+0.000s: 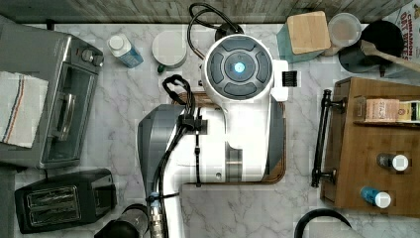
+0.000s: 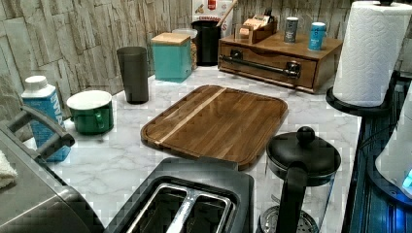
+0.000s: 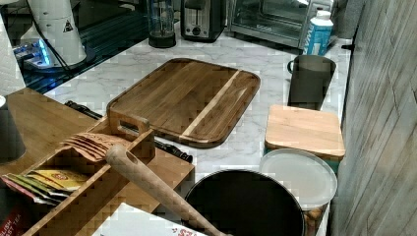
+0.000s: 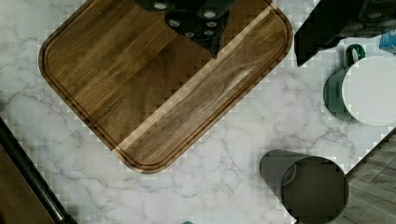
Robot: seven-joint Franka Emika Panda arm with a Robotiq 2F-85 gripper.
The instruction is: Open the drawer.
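The wide, shallow brown wooden drawer (image 2: 272, 65) sits shut in its low wooden cabinet at about three o'clock in the top view, its long black metal bar handle (image 1: 321, 139) running twelve-to-six along the cabinet's nine o'clock face. The white Franka arm (image 1: 237, 99) is poised over the flat, rounded-corner wooden tray (image 2: 218, 124) at the centre of the grey-veined white marble counter (image 2: 116, 165), so the handle lies well apart from the arm, toward three o'clock in the top view. In the wrist view the dark gripper (image 4: 196, 16) hangs above the tray; it is part open, and it holds nothing visible. The coming move likely calls for travel toward three o'clock, with the jaws turned to straddle the bar across its long axis. The tray is oiled dark wood with one pale inlaid stripe and a perimeter groove; the bar is smooth, round and matte, mounted on two posts. On the cabinet top stand two small cylindrical jars (image 2: 303, 31) and a wooden tea-bag caddy (image 3: 93, 167).
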